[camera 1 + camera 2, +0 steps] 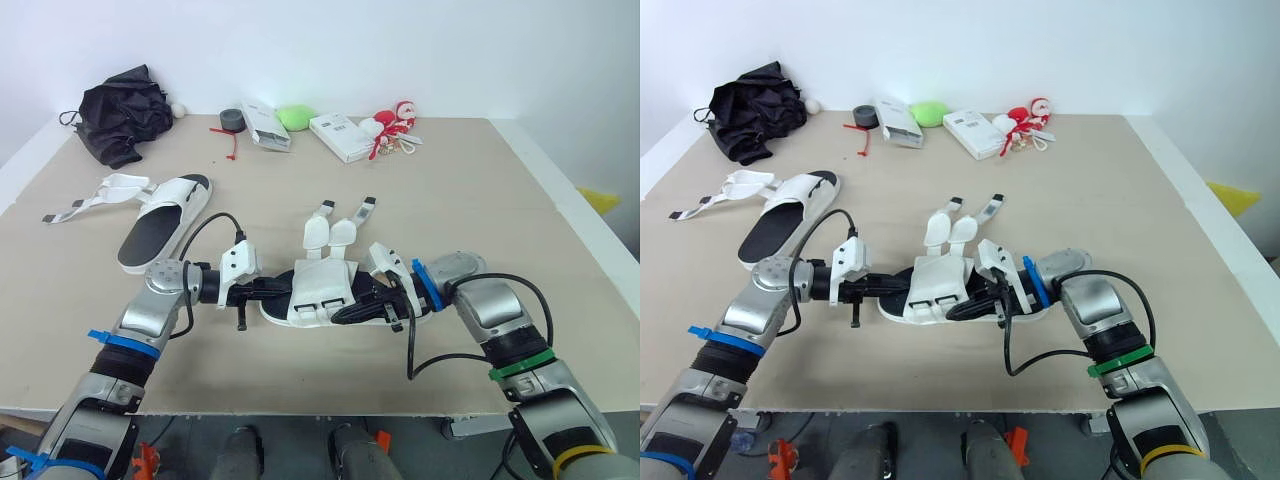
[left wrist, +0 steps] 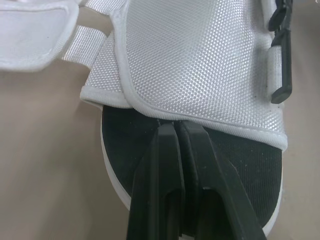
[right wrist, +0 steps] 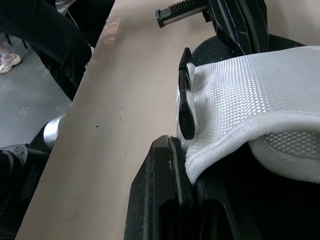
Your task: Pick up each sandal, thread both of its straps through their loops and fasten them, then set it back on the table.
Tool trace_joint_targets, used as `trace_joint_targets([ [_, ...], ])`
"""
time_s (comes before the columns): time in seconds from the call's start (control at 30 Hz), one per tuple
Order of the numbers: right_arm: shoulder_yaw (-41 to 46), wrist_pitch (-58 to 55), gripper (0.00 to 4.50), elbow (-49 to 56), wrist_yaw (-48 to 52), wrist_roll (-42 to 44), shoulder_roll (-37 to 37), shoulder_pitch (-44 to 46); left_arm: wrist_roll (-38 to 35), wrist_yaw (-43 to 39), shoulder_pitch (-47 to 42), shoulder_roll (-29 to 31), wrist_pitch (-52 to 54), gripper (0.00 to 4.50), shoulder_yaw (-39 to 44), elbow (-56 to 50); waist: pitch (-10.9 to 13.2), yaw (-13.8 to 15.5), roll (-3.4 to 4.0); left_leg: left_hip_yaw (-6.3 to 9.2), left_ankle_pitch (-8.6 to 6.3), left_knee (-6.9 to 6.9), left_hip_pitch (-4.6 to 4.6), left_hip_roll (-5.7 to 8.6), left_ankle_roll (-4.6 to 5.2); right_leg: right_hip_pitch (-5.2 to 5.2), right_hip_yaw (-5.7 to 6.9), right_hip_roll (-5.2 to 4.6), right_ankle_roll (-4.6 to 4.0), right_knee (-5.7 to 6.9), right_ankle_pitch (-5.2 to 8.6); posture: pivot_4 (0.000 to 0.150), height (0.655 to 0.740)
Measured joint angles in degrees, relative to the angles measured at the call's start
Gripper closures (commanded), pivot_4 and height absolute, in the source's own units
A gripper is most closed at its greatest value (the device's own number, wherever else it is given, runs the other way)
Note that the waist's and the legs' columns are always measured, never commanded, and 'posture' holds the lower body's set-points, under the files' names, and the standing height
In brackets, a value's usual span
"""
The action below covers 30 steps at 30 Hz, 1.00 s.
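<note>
Flanking a white sandal (image 1: 322,288)
Left gripper (image 2: 175,127) fingers pressed together on insole (image 2: 245,165); right gripper (image 3: 189,155) pinches the upper (image 3: 250,90)

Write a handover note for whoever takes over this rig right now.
The left gripper has its fingers together on the near sandal, on its footbed.
The right gripper is shut on the white upper at the other end.
Its straps lie loose, splayed away from the robot.
The second sandal lies to the far left, straps open too.
Done: nothing fastened.
Left: thread and fasten all four straps, then set both sandals down.
</note>
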State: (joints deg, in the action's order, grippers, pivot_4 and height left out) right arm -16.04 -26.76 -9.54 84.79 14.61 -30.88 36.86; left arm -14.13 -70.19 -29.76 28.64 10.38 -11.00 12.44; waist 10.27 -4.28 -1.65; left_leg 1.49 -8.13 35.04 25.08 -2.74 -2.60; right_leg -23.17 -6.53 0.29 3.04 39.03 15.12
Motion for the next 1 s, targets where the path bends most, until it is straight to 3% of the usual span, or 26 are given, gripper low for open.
trace_joint_targets([
  [0.47, -0.14, -0.19, 4.5, -0.63, -1.02, -0.28, 0.55, 0.1, 3.03, -1.14, -0.59, 1.93, -7.44, 4.35, -2.64, 2.94, -0.12, -0.02, 0.02, 0.02, 0.0, 0.0, -0.37, -0.01, 0.01, 0.32, 0.02, 0.01, -0.12, 0.0, -0.01, 0.15, 0.738],
  [0.63, -0.02, -2.15, 2.67, -1.56, -1.72, 0.33, 0.49, 0.96, 3.89, -0.91, -0.8, 1.91, -9.44, 4.5, -2.94, 4.98, -0.41, -0.04, 0.08, -0.02, 0.0, 0.0, -0.83, -0.02, -0.01, 0.79, 0.02, 0.0, -0.54, 0.0, 0.19, 0.15, 0.738],
  [0.67, -0.03, -2.67, 2.57, -1.5, -1.3, 0.58, -0.08, 0.97, 4.06, -0.78, -0.82, 1.88, -9.52, 4.5, -3.01, 5.06, -0.47, -0.04, 0.09, -0.02, -0.01, 0.0, -0.87, -0.02, -0.01, 0.83, 0.01, 0.0, -0.59, 0.0, 0.21, 0.15, 0.738],
  [0.7, -0.03, -3.12, 1.96, -1.44, -1.03, 0.83, -0.64, 0.96, 4.12, -0.64, -0.81, 1.88, -9.58, 4.5, -3.06, 5.09, -0.51, -0.05, 0.1, -0.01, -0.01, 0.0, -0.89, -0.02, -0.01, 0.84, 0.01, 0.0, -0.61, 0.0, 0.23, 0.15, 0.738],
  [0.87, 1.16, -8.78, 0.05, 1.76, 1.35, 5.02, -5.71, -0.51, 4.29, -0.34, -0.7, 1.57, -10.08, 4.5, -3.26, 6.01, -1.06, -0.05, 0.41, -0.03, -0.01, -0.01, -0.9, -0.02, -0.02, 0.84, 0.01, -0.02, -0.66, 0.0, 0.26, 0.15, 0.738],
  [1.0, 4.69, -12.96, 0.05, 2.08, 2.45, 9.24, -9.16, -0.23, 4.54, -0.11, -0.78, 1.12, -10.38, 4.5, -3.27, 6.53, -1.18, -0.04, 0.45, -0.04, -0.01, -0.01, -0.92, 0.01, -0.02, 0.84, 0.0, -0.07, -0.67, -0.01, 0.26, 0.15, 0.738],
])
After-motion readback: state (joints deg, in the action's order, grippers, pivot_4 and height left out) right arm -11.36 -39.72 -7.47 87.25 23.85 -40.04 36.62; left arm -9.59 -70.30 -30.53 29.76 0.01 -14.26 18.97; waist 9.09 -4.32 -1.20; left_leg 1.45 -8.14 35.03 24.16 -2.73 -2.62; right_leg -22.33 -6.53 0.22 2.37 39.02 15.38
